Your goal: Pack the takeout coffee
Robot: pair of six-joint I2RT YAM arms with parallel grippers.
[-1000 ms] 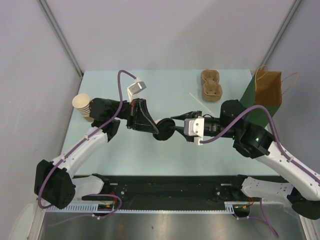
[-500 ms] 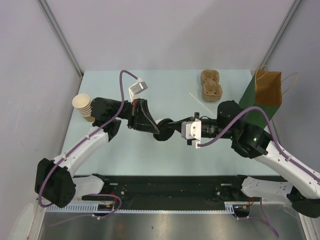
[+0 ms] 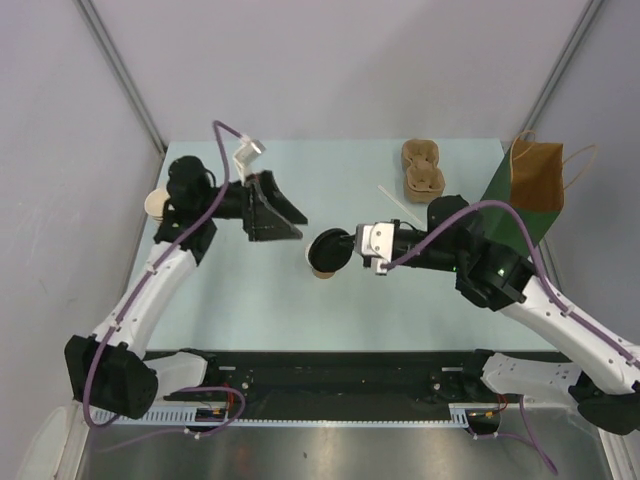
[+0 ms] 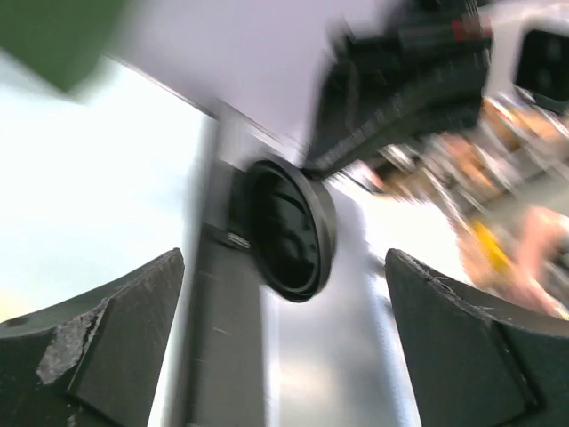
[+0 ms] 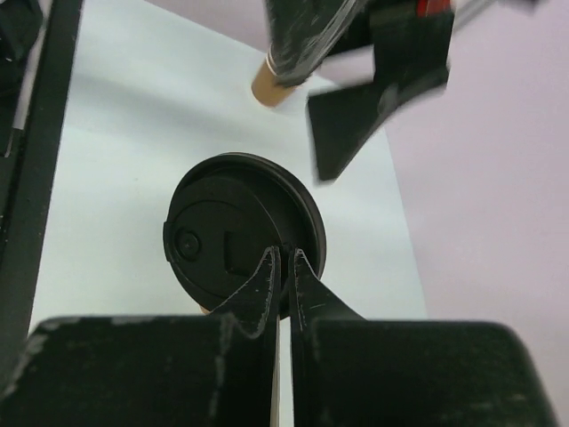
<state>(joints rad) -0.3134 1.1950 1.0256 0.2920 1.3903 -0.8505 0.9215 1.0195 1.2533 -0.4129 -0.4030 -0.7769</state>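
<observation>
The takeout coffee (image 3: 327,254), a brown paper cup, stands in the middle of the table; its black lid hangs tilted above it. My right gripper (image 3: 349,250) is shut on the lid's rim, its fingertips (image 5: 271,267) pinched together at the near edge. To the cup's upper left, well apart from it, my left gripper (image 3: 283,222) stands wide open and holds nothing. The left wrist view is blurred; the black lid (image 4: 289,229) shows at a slant beyond the spread fingers (image 4: 133,311).
A green paper bag (image 3: 537,178) with a brown inside and handles stands at the table's right edge. A cardboard cup carrier (image 3: 422,170) and a thin white stick (image 3: 398,206) lie at the back right. A stack of pale cups (image 3: 156,206) sits at the left edge.
My left gripper has let go of the lid, opened wide and pulled back to the upper left. My right gripper has shut on the lid's rim and now holds the lid alone.
</observation>
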